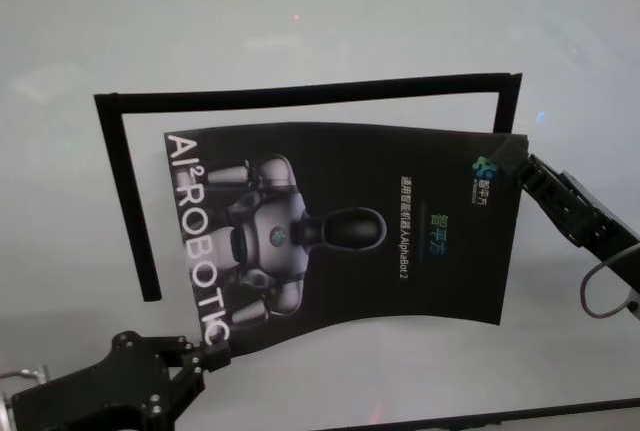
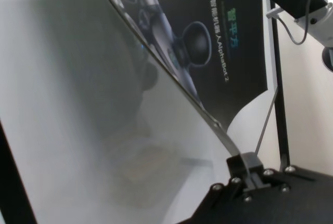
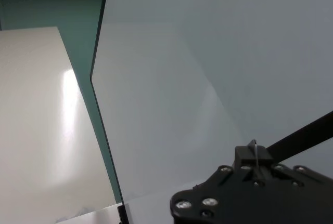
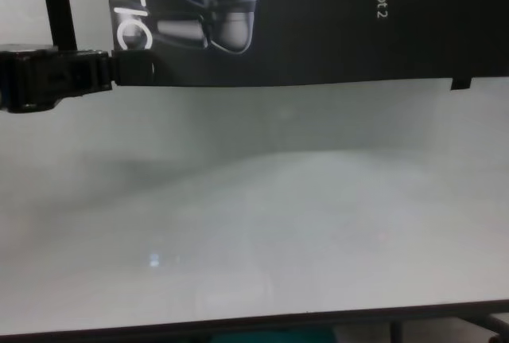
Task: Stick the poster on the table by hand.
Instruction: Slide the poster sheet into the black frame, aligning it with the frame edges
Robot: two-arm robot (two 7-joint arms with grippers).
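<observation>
The poster (image 1: 340,231), a black glossy sheet with a grey-white robot picture and white letters, hangs a little above the table (image 1: 300,21) and casts a shadow. My left gripper (image 1: 215,356) is shut on its near left corner; in the left wrist view (image 2: 248,168) its jaws pinch the sheet's thin edge, and the chest view (image 4: 139,68) shows it too. My right gripper (image 1: 522,166) is shut on the far right corner; the right wrist view (image 3: 254,156) shows the sheet edge-on between the jaws. The poster (image 4: 318,33) bows slightly between the two grips.
Narrow black tape strips (image 1: 125,191) lie on the table as an open frame along the poster's left, far and right sides. The table's dark front edge (image 4: 254,323) runs close before my body. Bare table (image 4: 254,224) lies between that edge and the poster.
</observation>
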